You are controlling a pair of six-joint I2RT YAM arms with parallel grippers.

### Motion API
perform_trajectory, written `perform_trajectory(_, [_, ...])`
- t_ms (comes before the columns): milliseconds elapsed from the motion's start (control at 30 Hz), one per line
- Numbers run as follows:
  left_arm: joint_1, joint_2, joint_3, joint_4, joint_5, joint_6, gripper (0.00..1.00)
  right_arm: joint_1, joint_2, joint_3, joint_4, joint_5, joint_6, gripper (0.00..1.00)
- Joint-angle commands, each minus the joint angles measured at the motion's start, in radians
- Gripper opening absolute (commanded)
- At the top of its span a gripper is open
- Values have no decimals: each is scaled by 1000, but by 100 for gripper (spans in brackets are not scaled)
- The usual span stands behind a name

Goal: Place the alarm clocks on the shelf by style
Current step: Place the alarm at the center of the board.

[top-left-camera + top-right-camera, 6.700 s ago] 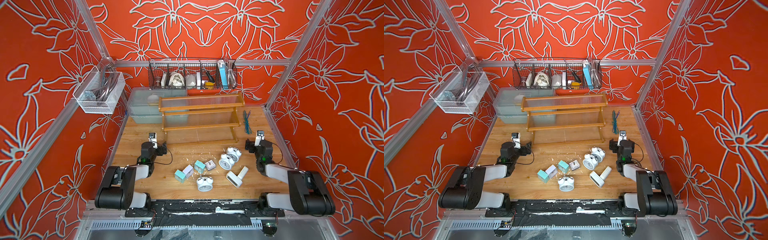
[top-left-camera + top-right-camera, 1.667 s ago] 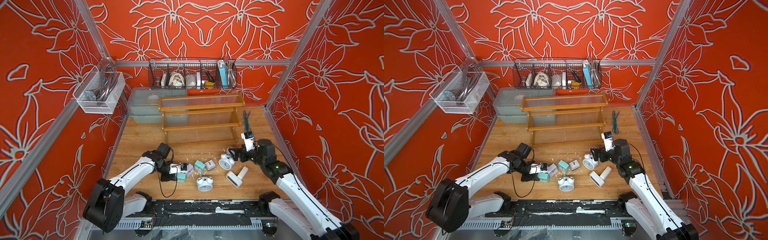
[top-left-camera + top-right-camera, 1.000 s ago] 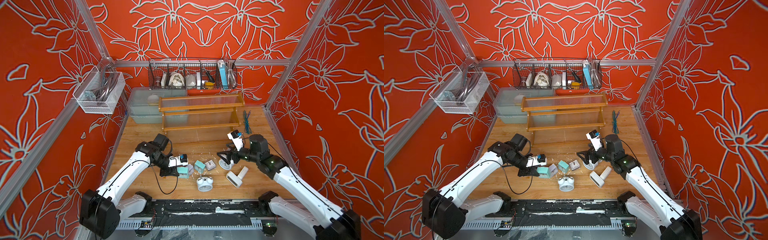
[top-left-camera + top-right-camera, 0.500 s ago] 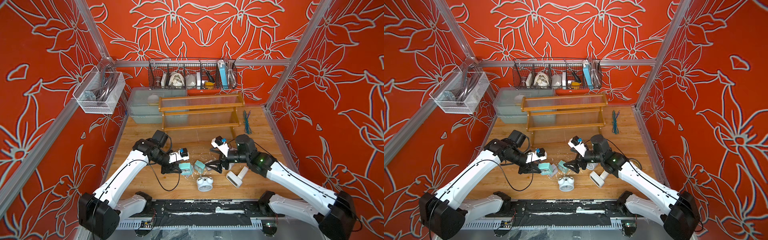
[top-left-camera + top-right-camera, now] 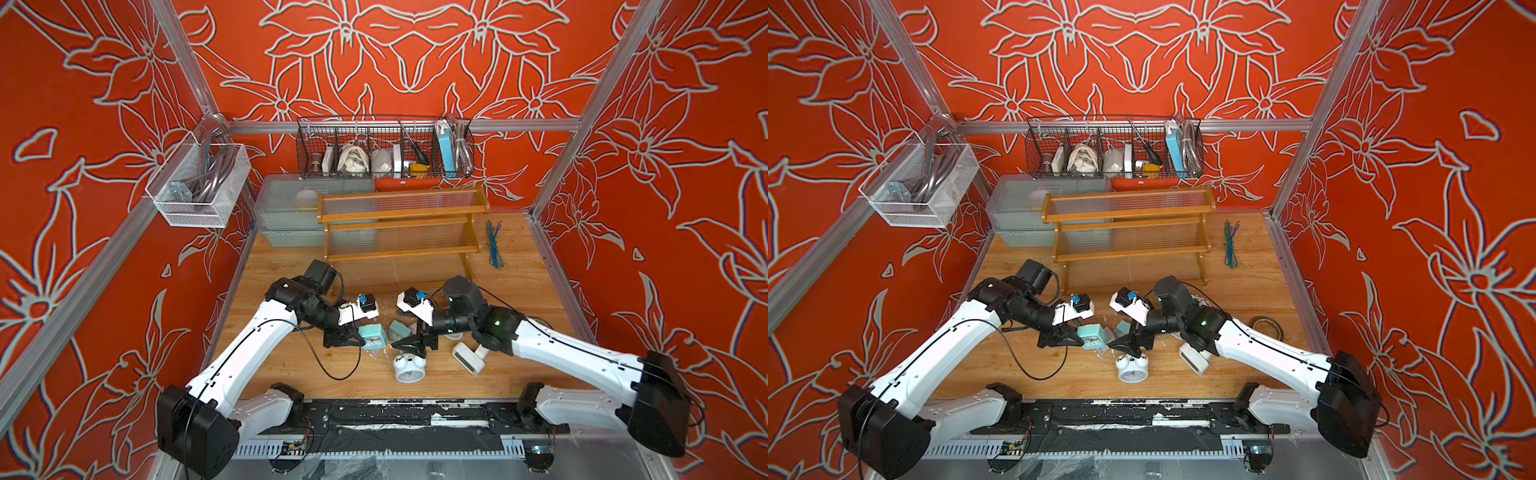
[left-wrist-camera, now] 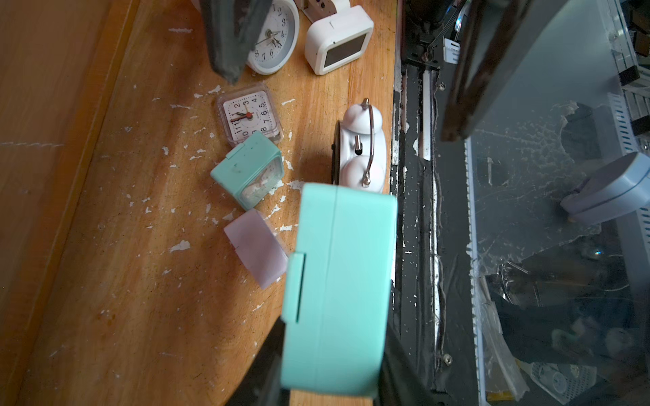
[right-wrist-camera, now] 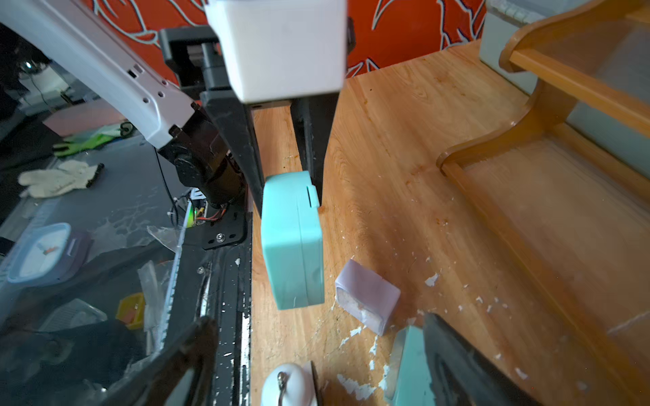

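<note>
Orange-red floral walls (image 5: 415, 62) enclose a worn wooden tabletop (image 5: 282, 361). The shelf (image 5: 399, 216), with three stepped tiers, stands far centre. Grey bins (image 5: 282, 208) sit just to its left.

Left claw (image 5: 360, 338): closed tight on a teal square clock (image 5: 372, 336), gripped across its thickness. The right wrist view shows one finger on each broad face. The clock sits near-centre, well short of the shelf, and appears clear of the wood, with its dial turned toward the near edge.

Right claw (image 5: 415, 343): jaws spread wide, nothing gripped, tips well above the clock cluster just right of the held clock. In the right wrist view, the second teal clock (image 7: 411, 365) sits just inside one of the fingers (image 7: 453, 355). The twin-bell clock (image 7: 285, 383) is between the two.

Other clocks, all on the tabletop near of the shelf:
- small translucent lilac clock (image 6: 256, 246), between the two teal ones
- white-faced square clock (image 6: 249, 117), just beyond the second teal clock
- white digital clock (image 5: 467, 359), right of the twin-bell clock, partly under the right arm
</note>
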Motion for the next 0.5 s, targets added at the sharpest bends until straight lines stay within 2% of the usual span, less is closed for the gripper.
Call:
perform_trajectory(0, [2, -6, 9, 22, 33, -28, 23, 33, 21, 49, 66, 71, 27, 84])
perform_trajectory(133, [2, -6, -3, 95, -21, -124, 23, 48, 9, 19, 130, 226, 79, 87])
perform_trajectory(267, [3, -5, -55, 257, -193, -273, 24, 48, 3, 4, 113, 398, 111, 88])
perform_trajectory(467, [2, -3, -107, 330, -221, -368, 24, 58, 38, -18, 166, 480, 164, 87])
